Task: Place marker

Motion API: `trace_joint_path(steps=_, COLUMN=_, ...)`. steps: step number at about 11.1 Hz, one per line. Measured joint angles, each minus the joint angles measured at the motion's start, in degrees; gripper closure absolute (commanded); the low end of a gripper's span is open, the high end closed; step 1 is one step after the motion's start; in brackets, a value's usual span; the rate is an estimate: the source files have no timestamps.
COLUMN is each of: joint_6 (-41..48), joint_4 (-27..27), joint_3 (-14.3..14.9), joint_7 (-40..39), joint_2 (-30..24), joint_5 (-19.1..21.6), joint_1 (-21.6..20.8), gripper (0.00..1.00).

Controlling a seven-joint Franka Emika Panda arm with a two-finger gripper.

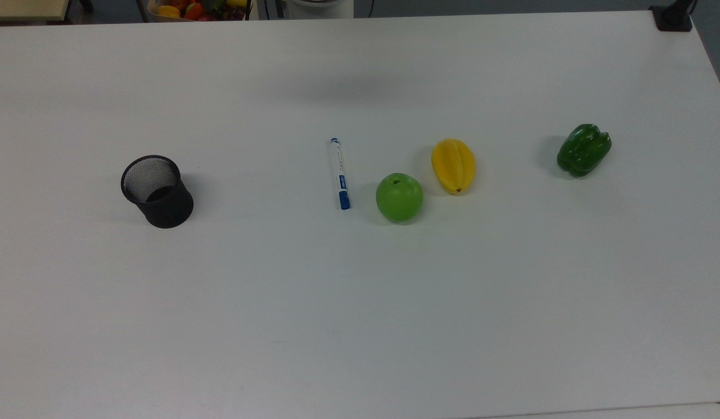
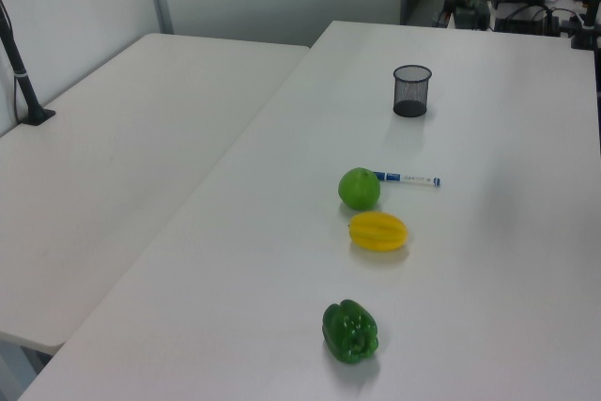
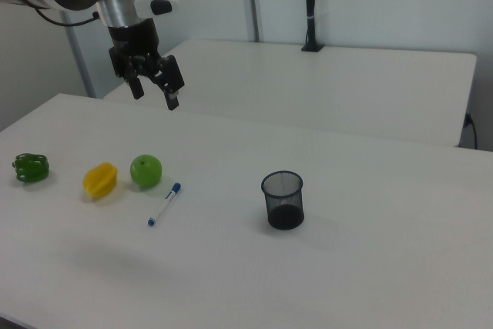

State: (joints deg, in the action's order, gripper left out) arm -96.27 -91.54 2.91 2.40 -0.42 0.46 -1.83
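**Marker flat on the surface, gripper raised and empty**

The slim white marker with a blue cap (image 1: 339, 173) lies flat on the white surface (image 1: 360, 302), just beside the green apple (image 1: 399, 197), well apart from the black mesh cup (image 1: 157, 191). The gripper (image 3: 154, 96) hangs above, fingers spread, pinching nothing.

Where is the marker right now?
The slim white marker with blue cap lies flat on the white table near the top view's centre, just left of the green apple.
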Motion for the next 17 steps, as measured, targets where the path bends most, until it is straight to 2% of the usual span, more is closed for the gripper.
trace_joint_path(steps=11, joint_6=-0.1, joint_4=-1.4, joint_3=-0.5, joint_7=-0.8, joint_2=0.2, joint_5=-0.2, joint_1=-1.0, gripper=0.00)
trace_joint_path(steps=14, joint_6=-1.5, joint_4=-2.3, joint_3=-0.8, joint_7=-8.5, joint_2=2.5, joint_5=-0.2, joint_1=-1.6, gripper=0.00)
trace_joint_path(steps=17, joint_6=-7.8, joint_4=-3.9, joint_3=-0.9, joint_7=-10.6, joint_2=6.4, joint_5=-0.2, joint_1=-3.6, gripper=0.00)
